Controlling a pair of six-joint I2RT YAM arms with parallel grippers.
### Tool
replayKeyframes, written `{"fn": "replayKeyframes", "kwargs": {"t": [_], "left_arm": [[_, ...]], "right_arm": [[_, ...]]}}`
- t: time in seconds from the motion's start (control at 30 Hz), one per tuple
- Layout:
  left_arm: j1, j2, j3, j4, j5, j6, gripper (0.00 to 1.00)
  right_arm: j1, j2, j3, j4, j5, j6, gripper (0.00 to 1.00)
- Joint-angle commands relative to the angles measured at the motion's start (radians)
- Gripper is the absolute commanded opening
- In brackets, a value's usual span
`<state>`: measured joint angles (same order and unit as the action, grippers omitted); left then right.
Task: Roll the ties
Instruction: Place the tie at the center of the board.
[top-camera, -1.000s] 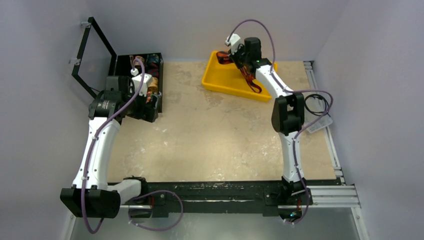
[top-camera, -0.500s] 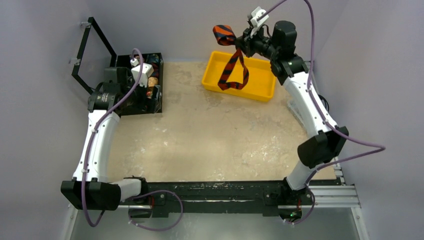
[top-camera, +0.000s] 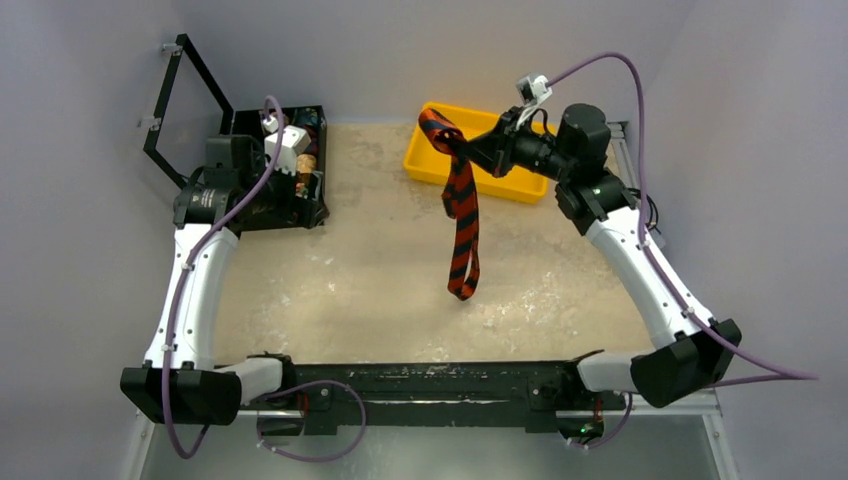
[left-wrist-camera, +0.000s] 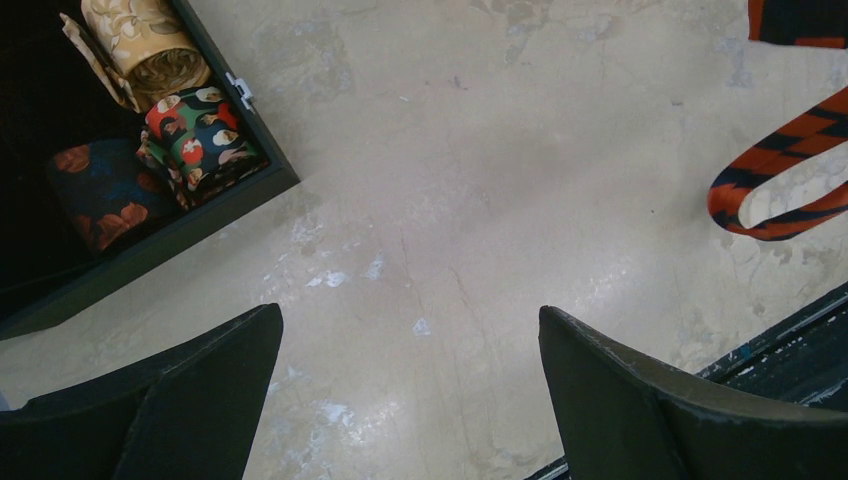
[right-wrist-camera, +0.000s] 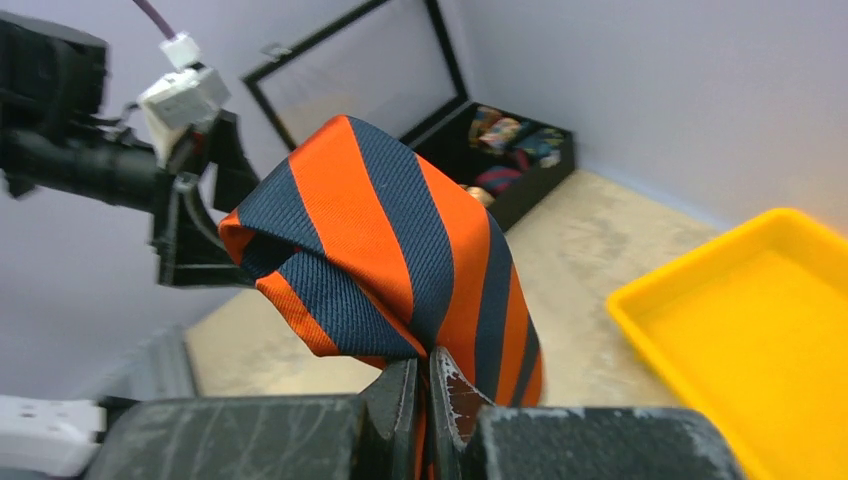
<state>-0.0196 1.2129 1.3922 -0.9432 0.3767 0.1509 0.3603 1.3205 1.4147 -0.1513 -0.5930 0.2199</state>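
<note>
A long tie (top-camera: 461, 205) with diagonal orange and dark navy stripes hangs over the middle of the table. Its lower loop reaches down near the tabletop. My right gripper (top-camera: 468, 150) is shut on the tie near its wide end (right-wrist-camera: 385, 245), which folds over above the fingertips (right-wrist-camera: 425, 372). The tie's lower loop (left-wrist-camera: 775, 190) shows at the right edge of the left wrist view. My left gripper (top-camera: 300, 205) stands open by the black box, and only bare tabletop shows between its fingers (left-wrist-camera: 650, 400).
A black box (top-camera: 317, 165) with its lid up stands at the back left and holds several patterned fabric rolls (left-wrist-camera: 200, 135). A yellow tray (top-camera: 520, 185) sits at the back right, partly behind the right arm. A black rail (top-camera: 430, 385) runs along the near edge.
My right arm lifted the tie out of the yellow tray and carried it toward the near side, over the table. The tie now hangs straighter and higher. The left arm barely moved.
</note>
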Motion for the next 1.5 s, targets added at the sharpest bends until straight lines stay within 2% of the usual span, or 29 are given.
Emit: {"fn": "replayKeyframes", "kwargs": {"t": [0.0, 0.17, 0.3, 0.4, 0.5, 0.53, 0.6, 0.63, 0.67, 0.7, 0.77, 0.83, 0.97, 1.1, 1.27, 1.33, 1.47], "left_arm": [[0.007, -0.036, -0.030, 0.043, 0.095, 0.023, 1.00], [0.007, -0.034, -0.050, 0.088, 0.124, 0.030, 1.00], [0.006, -0.022, -0.025, 0.099, 0.130, 0.029, 1.00], [0.007, -0.020, -0.016, 0.107, 0.131, 0.032, 1.00], [0.007, -0.011, -0.012, 0.104, 0.146, 0.043, 1.00], [0.007, -0.008, -0.011, 0.099, 0.152, 0.052, 1.00], [0.004, -0.007, -0.016, 0.086, 0.166, 0.073, 1.00], [0.002, -0.009, -0.025, 0.080, 0.174, 0.092, 1.00], [-0.003, -0.013, -0.035, 0.075, 0.177, 0.115, 1.00], [-0.012, -0.016, -0.047, 0.069, 0.179, 0.141, 1.00], [-0.055, -0.017, -0.071, 0.044, 0.172, 0.206, 1.00], [-0.118, -0.011, -0.097, 0.033, 0.135, 0.271, 1.00], [-0.249, 0.058, -0.138, 0.063, 0.072, 0.283, 0.99], [-0.312, 0.231, -0.083, 0.127, 0.093, 0.216, 0.91], [-0.397, 0.512, 0.145, 0.098, 0.096, 0.147, 0.82], [-0.419, 0.589, 0.213, 0.096, 0.099, 0.106, 0.80], [-0.430, 0.684, 0.262, 0.156, 0.120, -0.021, 0.79]], "right_arm": [[0.026, 0.066, -0.050, 0.248, -0.114, 0.288, 0.00], [0.080, 0.135, 0.067, 0.377, -0.070, 0.403, 0.00], [0.100, 0.134, 0.127, 0.465, -0.031, 0.557, 0.00], [0.091, 0.085, 0.096, 0.417, 0.014, 0.580, 0.00], [0.018, -0.021, -0.037, 0.234, 0.113, 0.558, 0.00], [-0.019, -0.074, -0.088, 0.149, 0.138, 0.544, 0.11], [-0.130, -0.161, -0.225, -0.017, 0.149, 0.475, 0.54], [-0.211, -0.210, -0.302, -0.074, 0.131, 0.426, 0.83], [-0.299, -0.255, -0.363, -0.163, 0.115, 0.366, 0.96], [-0.383, -0.290, -0.394, -0.233, 0.113, 0.273, 0.98], [-0.469, -0.332, -0.381, -0.367, 0.130, 0.048, 0.98], [-0.478, -0.348, -0.328, -0.438, 0.170, -0.160, 0.98], [-0.478, -0.314, -0.268, -0.497, 0.157, -0.374, 0.97], [-0.477, -0.191, -0.241, -0.545, 0.134, -0.493, 0.87], [-0.458, 0.000, -0.206, -0.533, 0.116, -0.557, 0.68], [-0.410, 0.054, -0.190, -0.498, 0.168, -0.583, 0.67], [-0.266, 0.141, -0.177, -0.383, 0.283, -0.662, 0.73]]}}
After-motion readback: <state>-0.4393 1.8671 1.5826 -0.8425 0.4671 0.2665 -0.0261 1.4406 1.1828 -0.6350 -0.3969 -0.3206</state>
